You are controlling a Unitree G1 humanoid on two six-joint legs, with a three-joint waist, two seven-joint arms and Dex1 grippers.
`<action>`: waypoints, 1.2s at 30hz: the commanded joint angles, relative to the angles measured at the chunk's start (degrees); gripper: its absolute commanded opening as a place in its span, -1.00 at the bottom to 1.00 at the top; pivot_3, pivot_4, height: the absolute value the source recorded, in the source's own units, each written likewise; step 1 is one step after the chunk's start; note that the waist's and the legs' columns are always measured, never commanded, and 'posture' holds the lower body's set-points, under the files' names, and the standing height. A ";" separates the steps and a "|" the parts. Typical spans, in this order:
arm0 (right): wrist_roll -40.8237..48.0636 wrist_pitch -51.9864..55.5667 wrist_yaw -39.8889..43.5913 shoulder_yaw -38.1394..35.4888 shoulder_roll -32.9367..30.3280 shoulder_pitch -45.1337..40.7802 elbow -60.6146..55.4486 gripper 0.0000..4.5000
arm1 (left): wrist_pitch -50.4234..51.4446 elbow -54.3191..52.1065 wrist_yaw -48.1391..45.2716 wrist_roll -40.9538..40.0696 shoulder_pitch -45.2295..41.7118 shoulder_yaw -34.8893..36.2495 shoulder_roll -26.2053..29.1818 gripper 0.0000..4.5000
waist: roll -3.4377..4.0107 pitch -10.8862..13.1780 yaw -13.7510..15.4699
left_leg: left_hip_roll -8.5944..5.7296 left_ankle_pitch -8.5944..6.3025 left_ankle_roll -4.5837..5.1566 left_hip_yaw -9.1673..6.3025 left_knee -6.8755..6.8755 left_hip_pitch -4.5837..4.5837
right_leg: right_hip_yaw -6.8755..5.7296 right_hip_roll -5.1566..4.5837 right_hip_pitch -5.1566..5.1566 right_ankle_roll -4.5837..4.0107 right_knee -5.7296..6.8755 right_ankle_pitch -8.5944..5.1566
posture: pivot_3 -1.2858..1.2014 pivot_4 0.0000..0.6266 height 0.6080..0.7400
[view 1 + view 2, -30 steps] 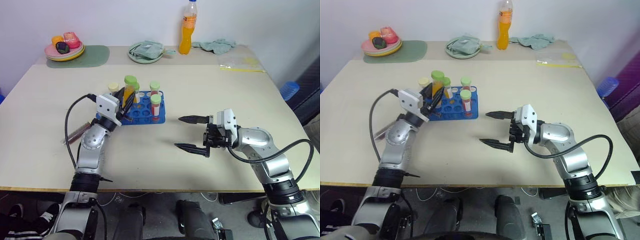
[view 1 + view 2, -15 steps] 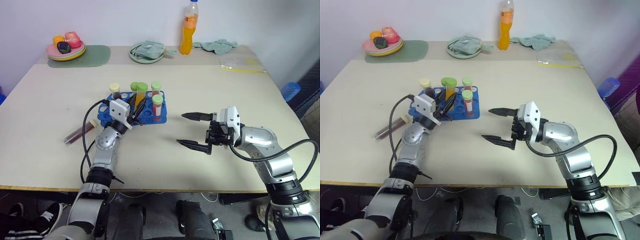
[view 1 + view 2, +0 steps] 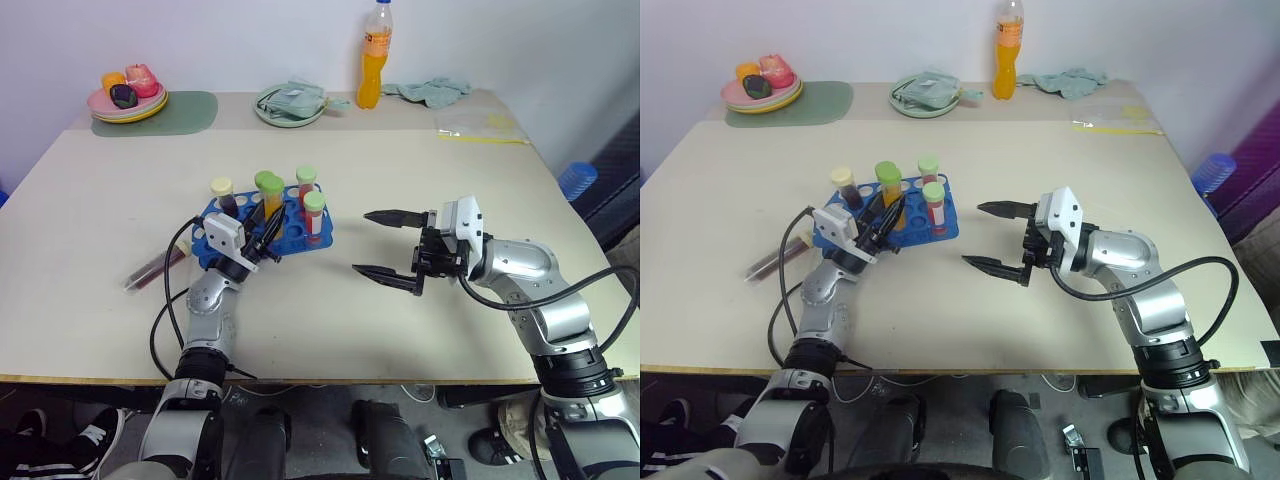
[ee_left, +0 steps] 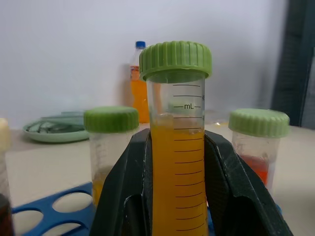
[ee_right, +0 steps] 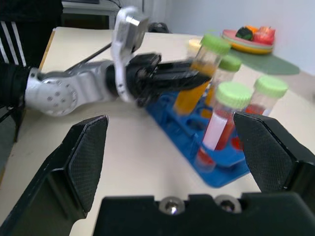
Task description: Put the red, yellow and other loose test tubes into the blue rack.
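Note:
My left gripper (image 3: 263, 226) is shut on a yellow-orange test tube with a green cap (image 3: 267, 196), holding it upright over the middle of the blue rack (image 3: 296, 233). The tube's lower end is hidden, so I cannot tell whether it sits in a hole. In the rack stand a cream-capped dark tube (image 3: 223, 191), a green-capped red tube (image 3: 314, 212) and two more green-capped tubes (image 4: 110, 132). A loose dark maroon tube (image 3: 155, 268) lies on the table left of the rack. My right gripper (image 3: 365, 242) is open and holds nothing, to the right of the rack.
Along the far edge are a tall orange drink bottle (image 3: 372, 58), a green plate with a cloth (image 3: 290, 104), plates of toy food (image 3: 128, 98) on a green mat and a plastic bag (image 3: 478, 126). A black cable loops beside my left forearm.
My left gripper has sunk and shifted right, rolling the yellow-orange tube upright down onto the rack. The right gripper has stayed open and about in place.

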 commanded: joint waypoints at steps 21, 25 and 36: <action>2.31 1.90 1.42 -1.62 -1.52 -0.55 -2.47 1.00 | 41.62 -49.06 0.45 -14.09 23.88 7.28 26.55 0.96 | 0.10 0.05 -0.16 | 0.11 -0.01 0.01 0.01 -0.11 0.09 | 0.01 0.04 -0.04 -0.24 0.08 -0.15 | 0.03 -0.52 1.00; 3.07 2.66 2.54 -1.11 -1.06 -0.82 -2.47 1.00 | 57.72 -43.12 -2.13 -20.17 22.08 13.98 38.97 0.96 | 0.12 0.07 -0.16 | 0.12 -0.01 0.00 0.00 -0.01 0.05 | -0.02 0.05 -0.03 -0.06 0.07 -0.29 | 0.03 -0.52 1.00; 1.02 0.43 2.28 0.68 1.84 -0.79 -0.75 1.00 | 73.90 -28.57 -16.95 -15.20 9.69 7.24 57.78 0.96 | 0.12 0.08 -0.35 | 0.12 0.00 0.00 0.07 -0.13 -0.34 | -0.01 0.06 -0.53 -0.27 0.13 -0.16 | 0.03 -0.52 1.00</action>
